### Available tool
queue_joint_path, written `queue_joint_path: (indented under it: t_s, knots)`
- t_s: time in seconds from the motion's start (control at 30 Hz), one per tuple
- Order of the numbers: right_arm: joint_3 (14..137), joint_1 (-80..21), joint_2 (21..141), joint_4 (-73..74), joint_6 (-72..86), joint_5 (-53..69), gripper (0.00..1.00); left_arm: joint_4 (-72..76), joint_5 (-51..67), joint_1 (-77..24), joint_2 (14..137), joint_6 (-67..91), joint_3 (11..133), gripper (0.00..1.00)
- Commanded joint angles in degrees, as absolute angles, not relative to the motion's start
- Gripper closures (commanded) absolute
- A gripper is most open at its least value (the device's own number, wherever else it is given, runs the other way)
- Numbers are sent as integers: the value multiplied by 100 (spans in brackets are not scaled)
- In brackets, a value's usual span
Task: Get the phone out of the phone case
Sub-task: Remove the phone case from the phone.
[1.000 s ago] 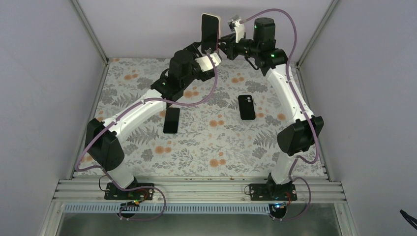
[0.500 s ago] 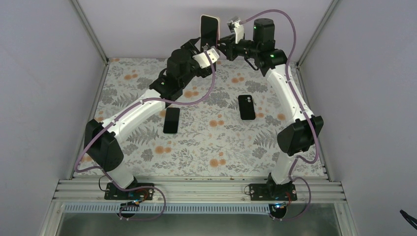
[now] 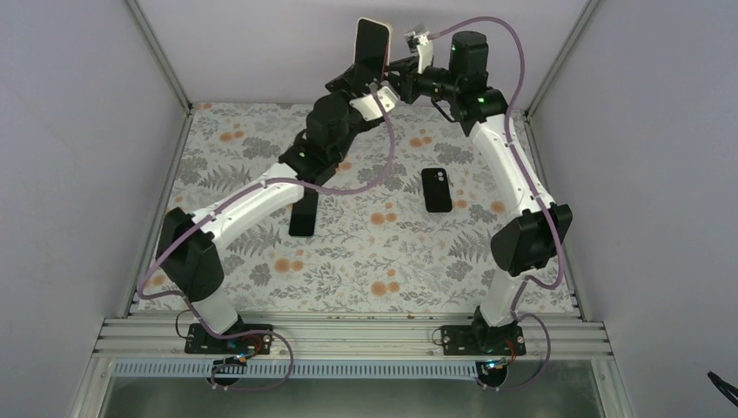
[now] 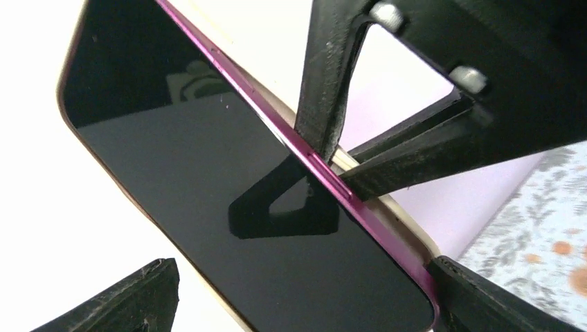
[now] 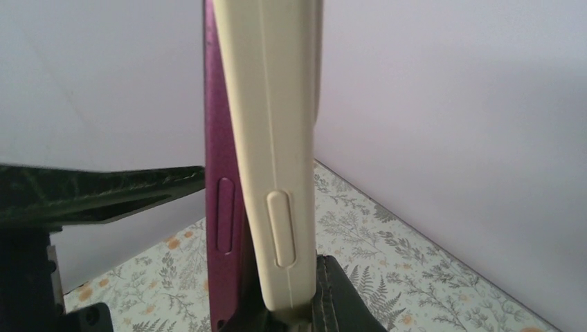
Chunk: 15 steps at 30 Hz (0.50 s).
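A phone [image 3: 372, 45] with a black screen and magenta edge sits in a cream case, held upright high over the far edge of the table. My right gripper [image 3: 396, 70] is shut on its lower right side. In the right wrist view the magenta phone [image 5: 220, 207] has parted from the cream case [image 5: 277, 138] along one side, and the gripper [image 5: 277, 312] pinches their bottom. My left gripper [image 3: 365, 78] is open and straddles the phone's lower end [image 4: 301, 283]. One finger [image 4: 477, 297] touches the magenta edge; the other [image 4: 131, 297] stands off the screen [image 4: 208, 166].
A black phone [image 3: 303, 213] lies flat on the floral table cover, partly under my left arm. A second black phone or case [image 3: 436, 189] with camera lenses lies to its right. Grey walls close in the back and sides.
My left arm has moved up slightly, bringing its gripper in around the phone's lower end. The phone has tilted slightly. The right arm has barely moved.
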<state>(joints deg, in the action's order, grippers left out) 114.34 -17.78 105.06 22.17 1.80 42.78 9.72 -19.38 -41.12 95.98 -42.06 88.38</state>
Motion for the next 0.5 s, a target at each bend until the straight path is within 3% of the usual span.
queue_joint_path:
  t_s: [0.0,0.13,0.3,0.47]
  knots:
    - [11282,-1727,10531,2382,554,5151,97,4059,-3401,-4315,9756,-5755,8339,14]
    - [11206,-1563,10650,2359,722,5646,97,6463,-3458,-4467,10043,-7088,7734,14]
    - [10977,-1357,10628,2177,946,6372,97,7524,-3436,-4448,10408,-7630,7547,18]
    - [10914,-1275,10638,2369,864,6833,97,8056,-3372,-4430,10728,-8005,7606,32]
